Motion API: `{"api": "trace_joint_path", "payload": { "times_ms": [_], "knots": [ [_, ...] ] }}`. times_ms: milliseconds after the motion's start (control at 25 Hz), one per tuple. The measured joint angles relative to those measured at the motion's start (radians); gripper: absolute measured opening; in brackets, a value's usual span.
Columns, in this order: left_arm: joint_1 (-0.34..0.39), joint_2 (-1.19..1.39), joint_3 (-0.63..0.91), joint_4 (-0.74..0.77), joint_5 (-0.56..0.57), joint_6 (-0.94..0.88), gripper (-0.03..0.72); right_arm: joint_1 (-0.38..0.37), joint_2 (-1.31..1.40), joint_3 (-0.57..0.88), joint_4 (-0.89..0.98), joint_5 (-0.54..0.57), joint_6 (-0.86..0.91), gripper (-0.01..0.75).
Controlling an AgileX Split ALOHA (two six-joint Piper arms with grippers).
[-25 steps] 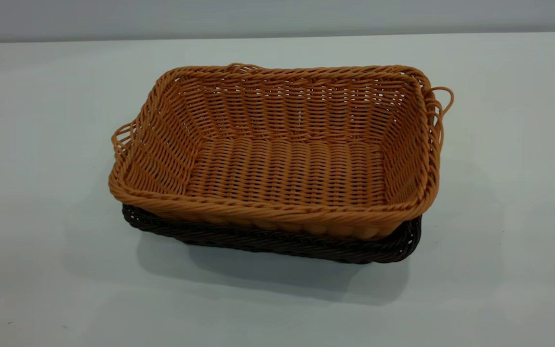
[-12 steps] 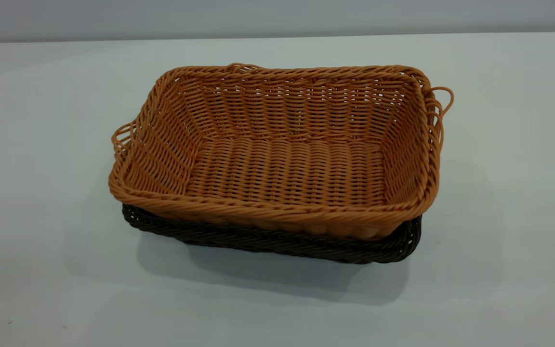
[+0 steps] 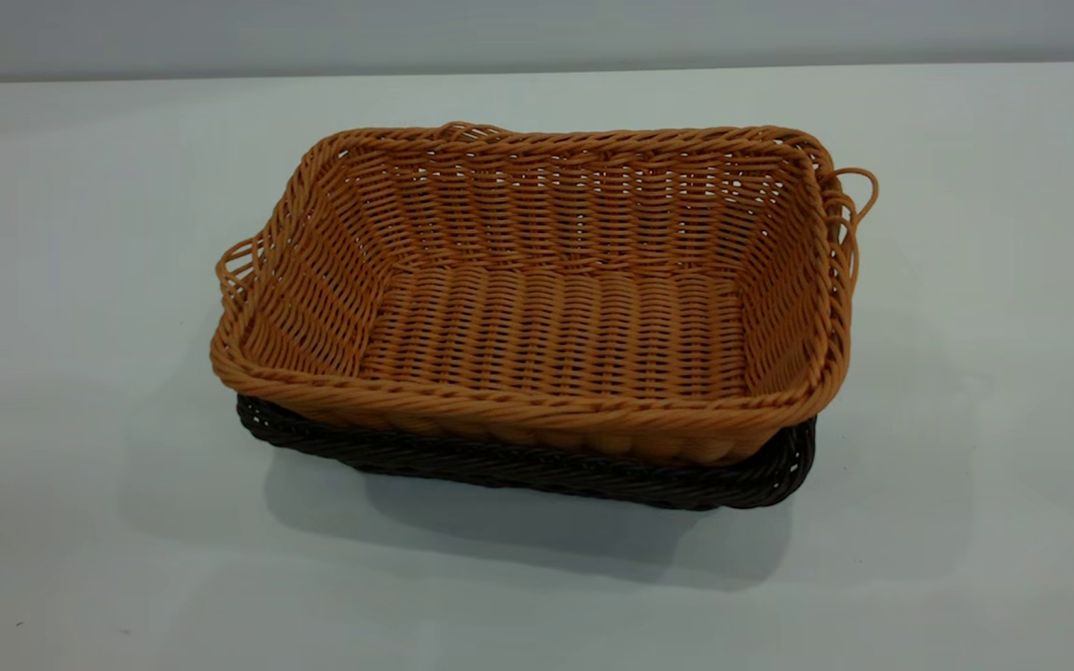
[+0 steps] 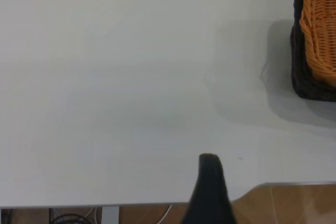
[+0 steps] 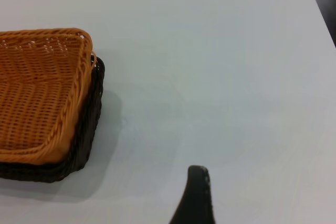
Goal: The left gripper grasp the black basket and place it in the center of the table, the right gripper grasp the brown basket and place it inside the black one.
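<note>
The brown basket (image 3: 556,326) sits nested inside the black basket (image 3: 537,466) in the middle of the table (image 3: 80,233). Only the black basket's rim and lower wall show beneath it. Neither gripper appears in the exterior view. In the left wrist view my left gripper (image 4: 257,203) is empty and far off to the baskets' side. One finger (image 4: 210,182) shows with nothing against it, and the basket corners (image 4: 315,51) are distant. In the right wrist view my right gripper (image 5: 236,203) is likewise empty, one finger (image 5: 197,192) showing, well apart from the stacked baskets (image 5: 79,150).
Bare white tabletop surrounds the baskets on all sides. In the left wrist view the table edge (image 4: 283,184) and a brown floor (image 4: 294,205) lie close under the left gripper.
</note>
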Motion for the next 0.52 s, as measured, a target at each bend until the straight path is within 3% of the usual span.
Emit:
{"api": "trace_joint_path", "payload": {
  "times_ms": [520],
  "knots": [
    [0.000, 0.000, 0.000, 0.000, -0.003, 0.000, 0.530, -0.006, 0.000, 0.000, 0.000, -0.001, 0.004, 0.584]
  ]
}}
